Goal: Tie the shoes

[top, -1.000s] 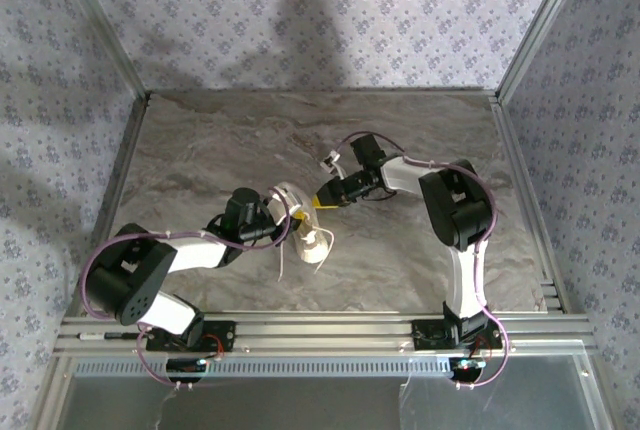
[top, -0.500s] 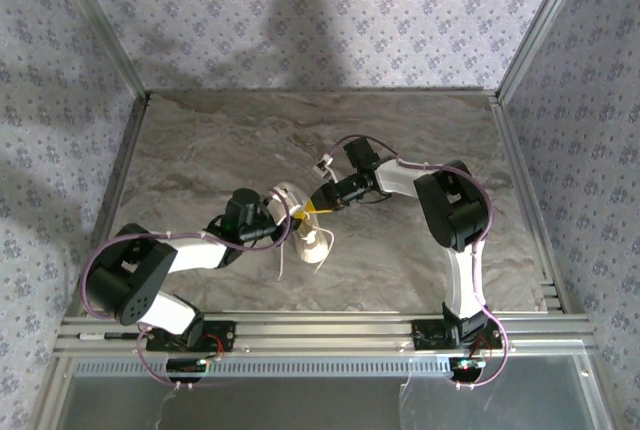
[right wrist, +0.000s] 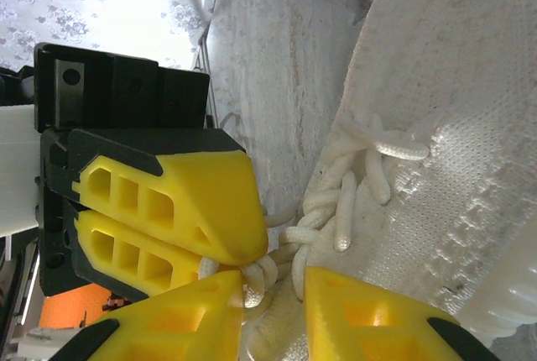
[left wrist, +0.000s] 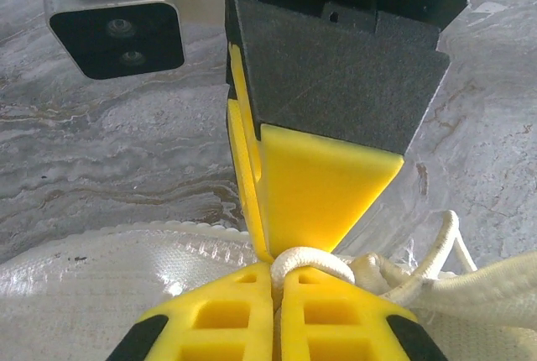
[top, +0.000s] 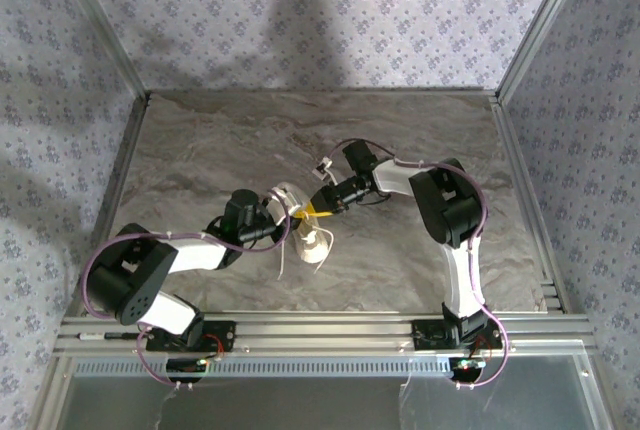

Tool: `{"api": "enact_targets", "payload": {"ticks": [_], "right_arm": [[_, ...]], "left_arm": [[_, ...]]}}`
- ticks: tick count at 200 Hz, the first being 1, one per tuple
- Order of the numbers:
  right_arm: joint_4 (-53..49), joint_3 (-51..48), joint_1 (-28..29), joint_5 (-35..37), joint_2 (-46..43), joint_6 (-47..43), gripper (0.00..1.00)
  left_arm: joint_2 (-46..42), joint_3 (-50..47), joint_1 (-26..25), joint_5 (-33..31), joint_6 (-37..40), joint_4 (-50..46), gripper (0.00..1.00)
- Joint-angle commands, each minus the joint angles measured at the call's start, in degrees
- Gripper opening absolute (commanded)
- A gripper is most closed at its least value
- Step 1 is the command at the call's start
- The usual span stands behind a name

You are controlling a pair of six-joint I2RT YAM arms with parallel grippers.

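Yellow fingers of the left gripper pinch a lace loop so it can't slip. The white shoe sits on the table between both grippers. On the right gripper, fingers stand apart round the laces; I can't tell if they grip.

We're looking at a grey, marble-patterned tabletop, and a small white fabric sneaker sits on it, a little left of centre and toward the near side. The sole is down on the stone pattern. A thin white lace spills off its near-left side and trails along the surface. Silver aluminium rails run across the near edge.
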Motion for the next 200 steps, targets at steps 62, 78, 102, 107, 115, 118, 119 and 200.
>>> {"api": "enact_targets", "payload": {"ticks": [62,78,102,107,115,118,119,200], "right_arm": [[-9.22,4.6,1.76,-6.11,2.15,-7.3,0.29],[-11.37,5.56,2.07,-6.28,2.66,-9.2,0.26],[-10.25,4.39,1.64,-1.1,1.18,-8.24,0.04],[-8.58,3.56,1.42,-0.06,0.5,-7.16,0.02],[-5.41,1.92,0.93,1.66,-0.78,-5.07,0.0],[-4.09,1.23,0.83,2.29,-1.29,-4.28,0.0],[-3.66,0.99,0.76,2.51,-1.47,-4.06,0.0],[7.78,-6.66,-0.86,11.85,-7.89,1.17,0.0]], "left_arm": [[2.26,0.38,-1.24,1.45,0.54,4.34,0.0],[2.5,0.42,-1.34,1.45,0.4,4.36,0.0],[1.94,0.08,-1.48,0.89,0.49,3.88,0.0],[1.69,-0.06,-1.46,0.72,0.75,3.68,0.0],[1.31,-0.26,-1.47,0.45,1.08,3.27,0.0],[1.07,-0.32,-1.44,0.33,1.21,3.15,0.0],[1.0,-0.35,-1.43,0.23,1.2,3.09,0.0],[-1.73,-1.51,-0.98,-1.41,2.94,0.39,0.01]]}}
